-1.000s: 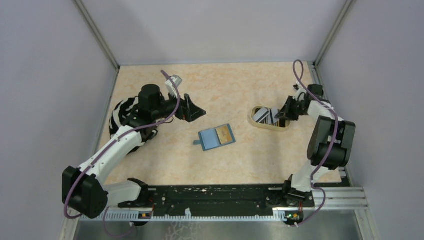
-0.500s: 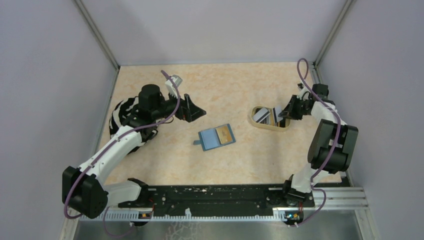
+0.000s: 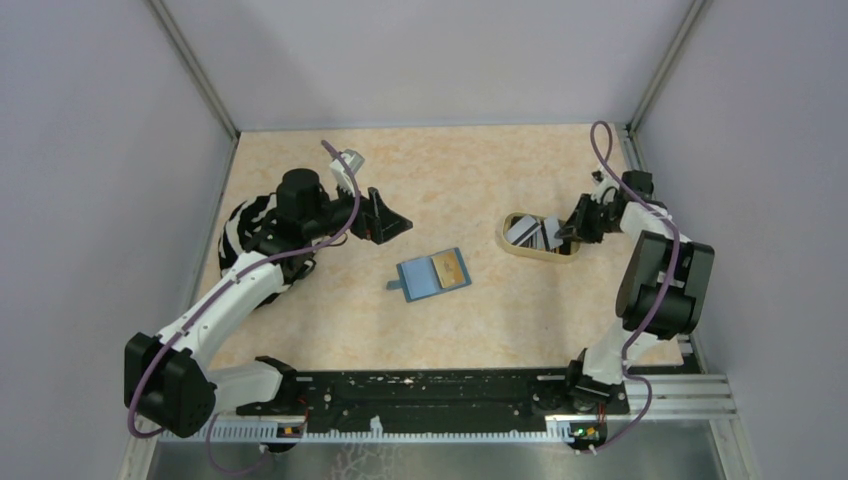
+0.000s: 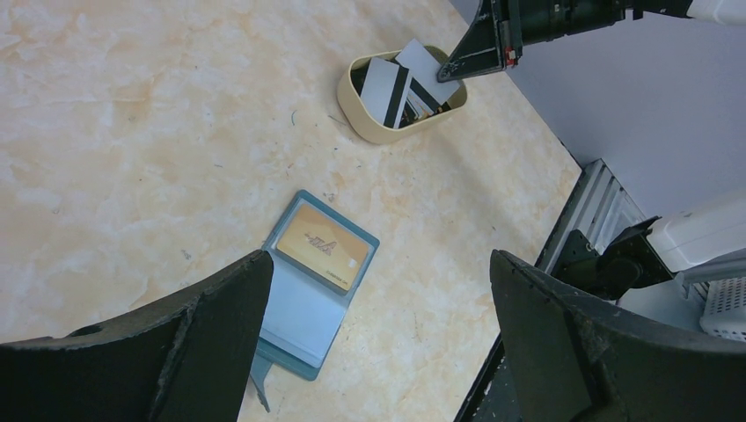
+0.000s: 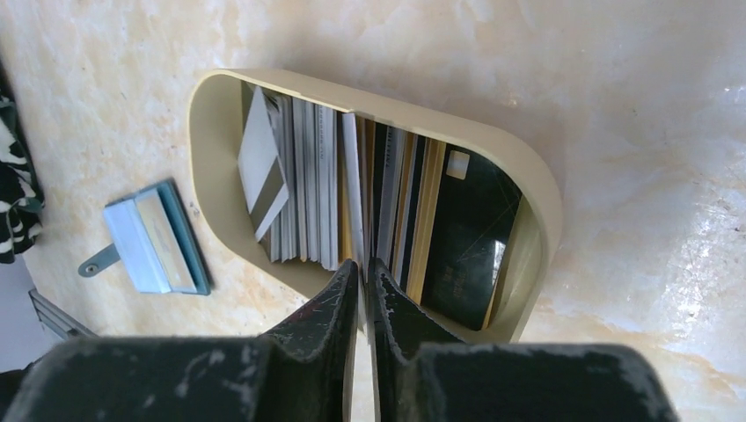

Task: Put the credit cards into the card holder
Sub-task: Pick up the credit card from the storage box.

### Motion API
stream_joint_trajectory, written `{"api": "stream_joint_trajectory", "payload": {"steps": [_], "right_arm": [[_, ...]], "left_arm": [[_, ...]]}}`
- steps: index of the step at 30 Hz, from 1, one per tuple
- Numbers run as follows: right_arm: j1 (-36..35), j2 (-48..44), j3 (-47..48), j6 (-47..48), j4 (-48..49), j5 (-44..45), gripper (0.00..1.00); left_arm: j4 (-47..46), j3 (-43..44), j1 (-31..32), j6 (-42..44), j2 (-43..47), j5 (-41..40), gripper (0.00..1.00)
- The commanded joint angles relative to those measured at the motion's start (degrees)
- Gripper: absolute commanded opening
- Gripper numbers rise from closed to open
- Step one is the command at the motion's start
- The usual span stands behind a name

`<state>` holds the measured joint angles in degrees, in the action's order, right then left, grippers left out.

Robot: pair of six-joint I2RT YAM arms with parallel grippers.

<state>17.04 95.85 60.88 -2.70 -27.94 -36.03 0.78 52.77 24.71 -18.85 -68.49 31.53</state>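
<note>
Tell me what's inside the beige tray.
A row of cards stands on edge in the tray; the right gripper pinches a white card. Most card faces and the tray's floor are hidden.

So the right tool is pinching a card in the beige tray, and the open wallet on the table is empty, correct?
Not empty. The left wrist view shows the open wallet with a gold card in one half. The rest holds: the right tool is closed on a card standing in the beige tray.
</note>
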Motion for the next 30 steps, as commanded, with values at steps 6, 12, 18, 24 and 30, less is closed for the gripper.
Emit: {"api": "stream_joint_trajectory", "payload": {"steps": [6, 12, 18, 24, 30], "right_arm": [[-0.3, 2.4, 2.3, 0.4, 1.3, -5.0, 0.17], [-0.3, 3.4, 2.2, -0.8, 2.2, -6.5, 0.22], [-0.3, 3.3, 1.6, -1.2, 3.5, -5.6, 0.32], [-0.7, 5.6, 1.3, -2.0, 4.5, -7.9, 0.36], [-2.5, 7.6, 1.6, -2.1, 4.3, -8.4, 0.35]], "left_arm": [[-2.0, -0.6, -0.2, 0.1, 1.4, 0.3, 0.99], [-2.0, -0.7, -0.1, 0.1, 1.3, 0.4, 0.99], [-2.0, -0.7, -0.1, 0.1, 1.2, 0.3, 0.99], [-2.0, -0.7, -0.2, 0.0, 1.0, 0.3, 0.99], [-2.0, -0.7, -0.2, 0.0, 1.2, 0.2, 0.99]]}}
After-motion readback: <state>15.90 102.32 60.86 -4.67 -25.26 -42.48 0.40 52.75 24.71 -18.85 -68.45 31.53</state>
